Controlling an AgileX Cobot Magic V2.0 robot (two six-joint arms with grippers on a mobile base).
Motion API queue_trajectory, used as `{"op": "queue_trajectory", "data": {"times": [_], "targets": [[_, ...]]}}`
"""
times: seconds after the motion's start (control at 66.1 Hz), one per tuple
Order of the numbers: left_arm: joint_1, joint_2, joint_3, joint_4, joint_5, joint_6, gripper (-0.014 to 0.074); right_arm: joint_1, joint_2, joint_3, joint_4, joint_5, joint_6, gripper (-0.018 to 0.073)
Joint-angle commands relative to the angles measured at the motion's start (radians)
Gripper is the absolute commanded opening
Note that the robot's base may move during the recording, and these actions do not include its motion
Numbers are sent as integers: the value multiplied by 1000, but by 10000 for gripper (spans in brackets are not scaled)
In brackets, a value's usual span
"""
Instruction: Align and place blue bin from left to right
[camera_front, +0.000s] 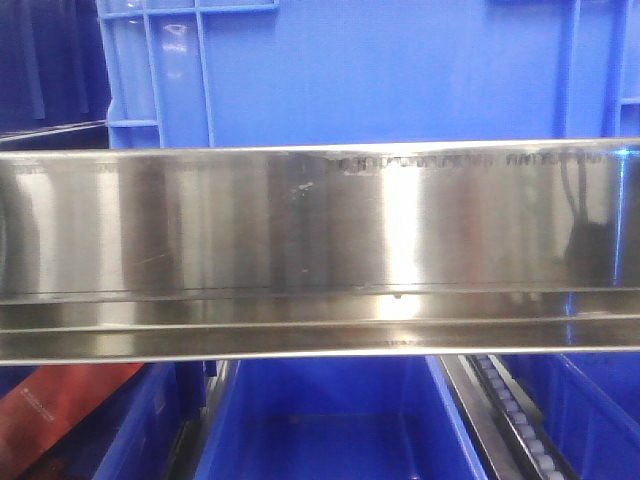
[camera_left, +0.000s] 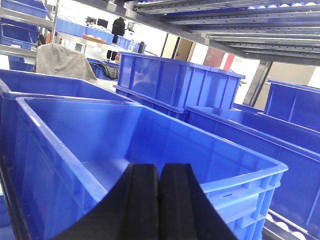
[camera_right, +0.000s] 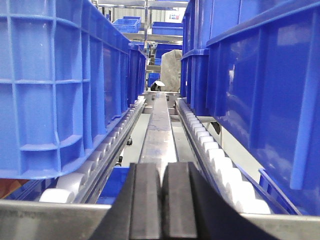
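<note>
The blue bin (camera_front: 380, 75) stands on the upper rack level, directly behind the polished steel rail (camera_front: 320, 250) that spans the front view. The left hand (camera_left: 159, 200) is closed, pads pressed together with nothing between them, positioned over an open crate (camera_left: 125, 150). The right hand (camera_right: 161, 200) is likewise closed and empty, pointing along the centre rail (camera_right: 161, 125) between two roller tracks (camera_right: 215, 160) carrying blue crates.
</note>
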Motion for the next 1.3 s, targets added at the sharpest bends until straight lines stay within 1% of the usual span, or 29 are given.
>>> {"op": "queue_trajectory", "data": {"times": [0.0,0.817,0.923,0.969,0.984,0.999,1.014,1.044,1.09,1.15,1.196,1.286], "targets": [[-6,-5,-1,4,-9,-4,-111,-2,-4,1,3,-24,-1,-166],[-6,-5,-1,4,-10,-4,-111,-2,-4,1,3,-30,-1,-166],[-4,-24,16,-7,44,-4,-111,-2,-4,1,3,-30,-1,-166],[6,-42,28,-46,53,40,-111,-2,-4,1,3,-30,-1,-166],[12,-49,35,-66,55,69,-111,-2,-4,1,3,-30,-1,-166],[20,-57,46,-89,57,102,-111,-2,-4,1,3,-30,-1,-166],[34,-64,55,-114,57,161,-111,-2,-4,1,3,-30,-1,-166],[57,-85,75,-166,57,249,-111,-2,-4,1,3,-30,-1,-166],[104,-118,117,-270,55,387,-111,-2,-4,1,3,-30,-1,-166],[168,-160,178,-335,55,493,-111,-2,-4,1,3,-30,-1,-166],[206,-195,220,-348,53,520,-111,-2,-4,1,3,-30,-1,-166],[277,-260,311,-350,19,524,-111,-2,-4,1,3,-30,-1,-166]]}}
